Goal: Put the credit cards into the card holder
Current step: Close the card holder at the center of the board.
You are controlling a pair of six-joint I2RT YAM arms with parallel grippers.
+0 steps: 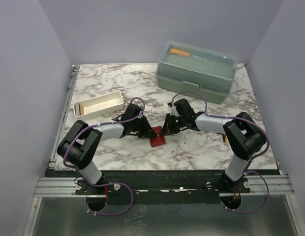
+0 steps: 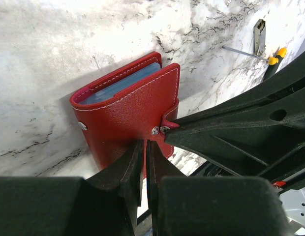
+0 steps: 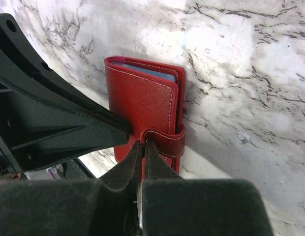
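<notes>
A: Left pincer (image 2: pixel 144 147): clenched shut, tips at the middle of the small dark-red folding leather card holder (image 2: pixel 123 110). Right pincer (image 3: pixel 141 145)?
B: Clenched shut, tips at its strap. Card holder location: marble desk (image 1: pixel 201 147), 7 o'clock from the pale-green lidded plastic box (image 1: pixel 197 69).

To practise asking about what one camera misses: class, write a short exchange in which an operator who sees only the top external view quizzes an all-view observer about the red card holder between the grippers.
Operator: Is it open?
Observer: No, the card holder is folded, with its strap wrapped round the free edge.
Operator: Anything inside?
Observer: A grey-blue layer shows between the covers.
Operator: And on the right?
Observer: The right gripper is shut, its tips at the strap's end.
</notes>
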